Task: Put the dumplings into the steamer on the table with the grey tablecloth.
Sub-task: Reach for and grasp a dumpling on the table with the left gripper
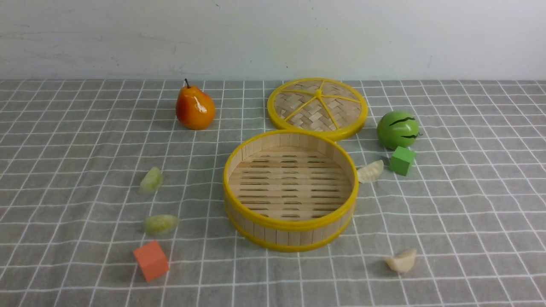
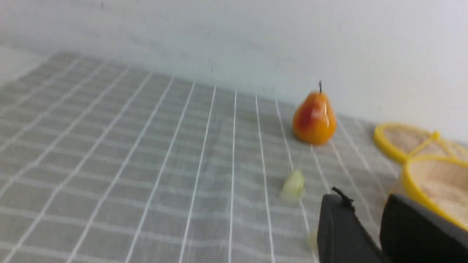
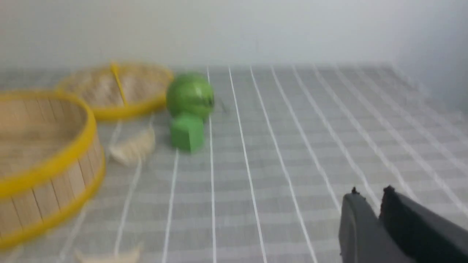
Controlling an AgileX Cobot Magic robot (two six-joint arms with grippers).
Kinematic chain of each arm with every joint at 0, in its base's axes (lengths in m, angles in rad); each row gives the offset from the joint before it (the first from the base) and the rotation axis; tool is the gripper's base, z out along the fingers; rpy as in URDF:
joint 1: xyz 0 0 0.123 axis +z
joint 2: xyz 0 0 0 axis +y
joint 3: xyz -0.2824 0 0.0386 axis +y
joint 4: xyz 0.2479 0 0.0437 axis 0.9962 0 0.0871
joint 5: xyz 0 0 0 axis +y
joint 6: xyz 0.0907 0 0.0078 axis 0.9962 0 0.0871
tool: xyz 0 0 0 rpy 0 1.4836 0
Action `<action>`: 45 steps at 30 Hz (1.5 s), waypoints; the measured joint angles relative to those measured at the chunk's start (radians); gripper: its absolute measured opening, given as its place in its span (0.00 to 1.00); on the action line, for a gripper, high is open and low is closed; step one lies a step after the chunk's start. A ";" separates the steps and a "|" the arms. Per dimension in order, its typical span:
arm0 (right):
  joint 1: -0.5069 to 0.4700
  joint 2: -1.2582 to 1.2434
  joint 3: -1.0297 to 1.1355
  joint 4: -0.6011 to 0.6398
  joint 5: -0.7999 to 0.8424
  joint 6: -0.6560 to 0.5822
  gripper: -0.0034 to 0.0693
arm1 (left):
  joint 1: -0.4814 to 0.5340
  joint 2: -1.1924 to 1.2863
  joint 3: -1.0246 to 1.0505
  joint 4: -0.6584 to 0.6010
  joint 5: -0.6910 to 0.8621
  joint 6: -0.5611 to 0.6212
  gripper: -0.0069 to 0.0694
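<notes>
The steamer (image 1: 289,235), a round bamboo basket, sits at the middle of the tabletop (image 1: 469,221) with nothing in it; its lid (image 1: 307,111) lies just beyond on the far side. Two green dumplings (image 1: 159,224) lie to the left, one farther than the other. Two white dumplings (image 1: 370,172) are on the right: one right beside the steamer wall, one near. The left gripper (image 2: 365,215) has its fingertips slightly apart, with nothing between them. The right gripper (image 3: 371,199) also looks slightly parted and unladen, though its wrist view is blurry.

Both openings seem too narrow for a dumpling, so lowering either without widening could push one away. The white dumpling by the wall leaves little finger room; a careless reach might shove the steamer. The smooth, curved dumplings could slip if pinched by an edge, and a low carry could catch the rim.
</notes>
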 joint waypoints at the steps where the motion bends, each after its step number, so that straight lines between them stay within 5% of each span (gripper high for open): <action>1: 0.000 0.000 0.000 0.000 -0.078 0.001 0.19 | 0.000 0.000 0.000 0.000 -0.044 0.000 0.33; 9: 0.000 0.000 0.000 -0.030 -0.611 0.088 0.20 | 0.000 0.000 0.000 0.000 -0.188 -0.005 0.33; 12: 0.000 0.000 0.000 -0.032 -0.624 0.138 0.20 | 0.000 0.000 0.000 -0.019 -0.214 -0.062 0.33; 21: 0.000 0.031 -0.092 -0.033 -0.541 0.309 0.14 | 0.000 0.000 0.000 -0.067 -0.282 -0.608 0.35; 25: 0.000 0.131 -0.240 -0.033 -0.442 0.309 0.03 | 0.000 0.032 -0.051 -0.062 -0.308 -0.651 0.35; 33: 0.000 0.389 -0.476 -0.036 -0.093 0.312 0.04 | 0.000 0.332 -0.398 0.058 -0.095 -0.501 0.34; 37: 0.014 0.633 -0.515 -0.070 0.098 0.312 0.04 | 0.000 0.600 -0.583 0.123 0.234 -0.410 0.18; 40: 0.062 0.757 -0.524 -0.071 0.235 0.312 0.04 | 0.000 0.747 -0.643 0.068 0.401 -0.361 0.07; 45: 0.269 0.954 -0.588 -0.026 0.622 0.158 0.04 | 0.000 1.012 -0.786 -0.230 0.659 -0.002 0.07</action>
